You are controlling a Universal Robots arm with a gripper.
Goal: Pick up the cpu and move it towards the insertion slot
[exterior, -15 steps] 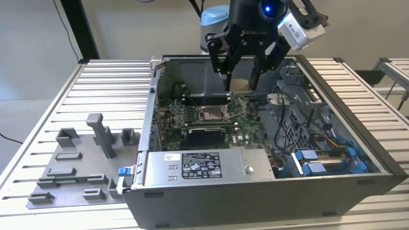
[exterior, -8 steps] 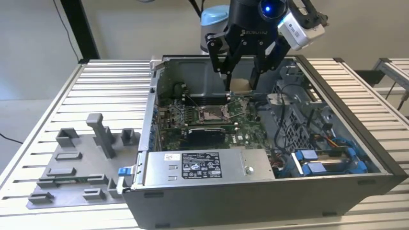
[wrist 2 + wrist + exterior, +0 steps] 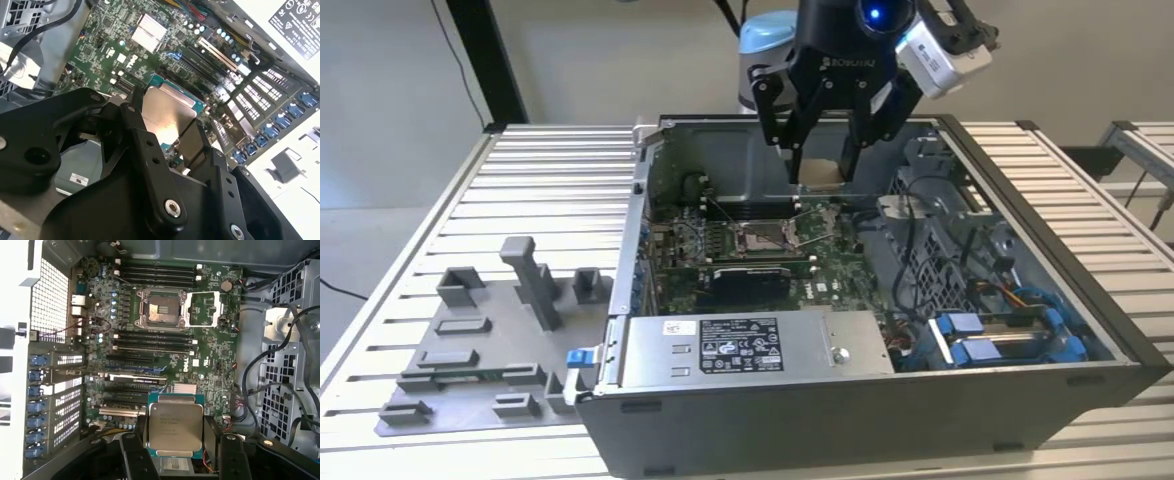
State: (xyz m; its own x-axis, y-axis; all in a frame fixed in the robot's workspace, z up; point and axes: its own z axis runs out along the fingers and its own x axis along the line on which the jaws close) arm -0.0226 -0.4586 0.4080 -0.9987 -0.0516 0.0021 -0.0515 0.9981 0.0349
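Gripper (image 3: 823,170) clenched on the cpu (image 3: 173,426) by two opposite edges, held in the air above the open case, short of the insertion slot (image 3: 161,309); the chip appears light, rigid and smooth-faced, probably fragile underneath, so edge contact suits it.

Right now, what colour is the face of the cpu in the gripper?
Silvery metal, with a tan-green rim. The cpu shows best in the first wrist view, clamped in the gripper.
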